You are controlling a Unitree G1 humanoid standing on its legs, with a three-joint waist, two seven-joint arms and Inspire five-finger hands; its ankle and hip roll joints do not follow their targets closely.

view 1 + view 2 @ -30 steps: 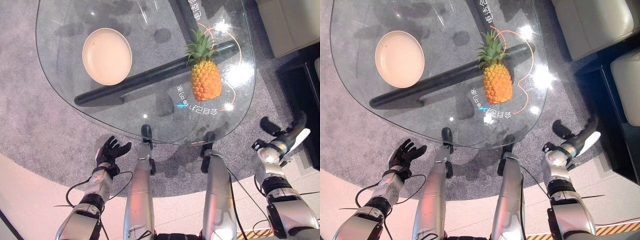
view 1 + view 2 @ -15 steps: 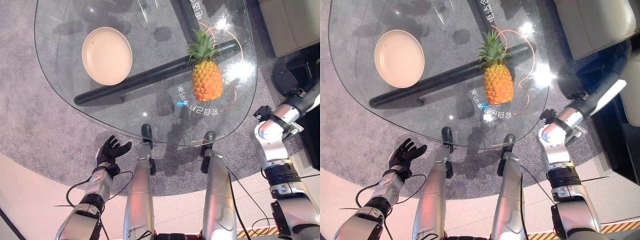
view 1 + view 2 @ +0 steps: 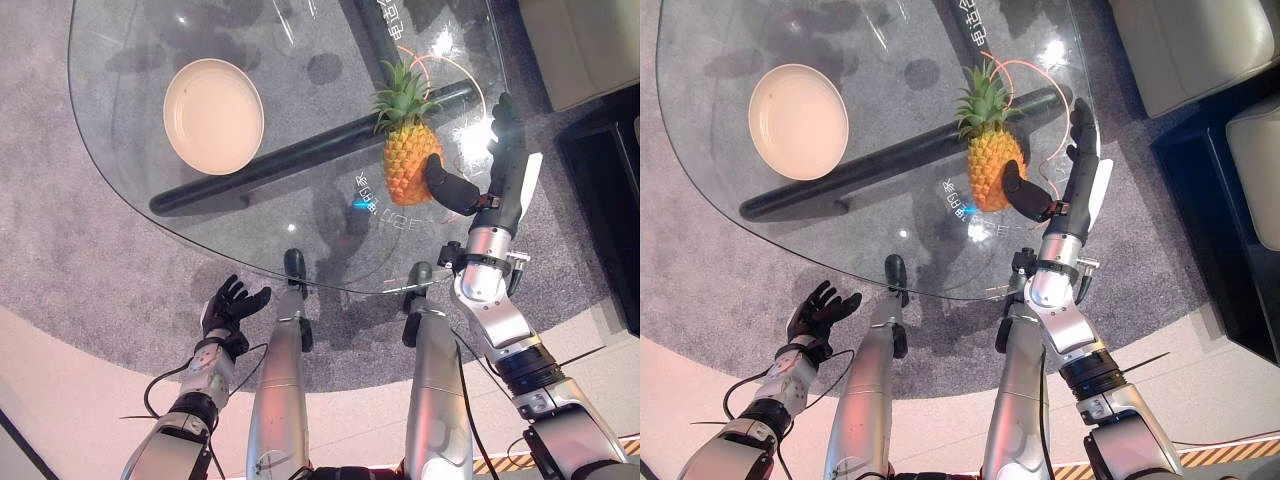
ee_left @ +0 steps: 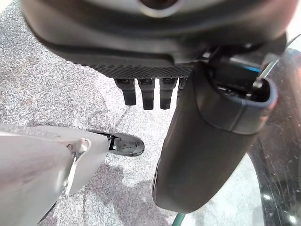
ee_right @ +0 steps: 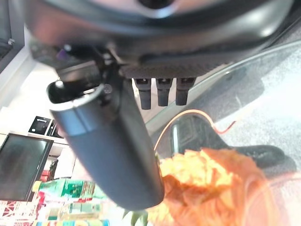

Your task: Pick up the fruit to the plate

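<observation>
A pineapple (image 3: 408,158) with a green crown lies on the glass table (image 3: 300,215), right of centre. A cream plate (image 3: 213,113) sits empty on the table's left part. My right hand (image 3: 500,165) is raised over the table's right edge, open, its thumb (image 3: 447,188) beside the pineapple's lower right and its straight fingers (image 3: 505,130) further right. In the right wrist view the pineapple (image 5: 211,188) shows just past the thumb (image 5: 110,150). My left hand (image 3: 228,305) hangs open below the table's near edge, over the carpet.
A dark bar (image 3: 300,150) of the table's frame runs under the glass between plate and pineapple. An orange cord (image 3: 470,90) curves on the glass by the fruit. A pale sofa (image 3: 1190,50) and a dark cabinet (image 3: 605,190) stand to the right. Grey carpet (image 3: 80,260) surrounds the table.
My right arm has swung up from beside the table's right edge and inward over the glass, bringing its open hand next to the pineapple. The left hand has barely shifted.
</observation>
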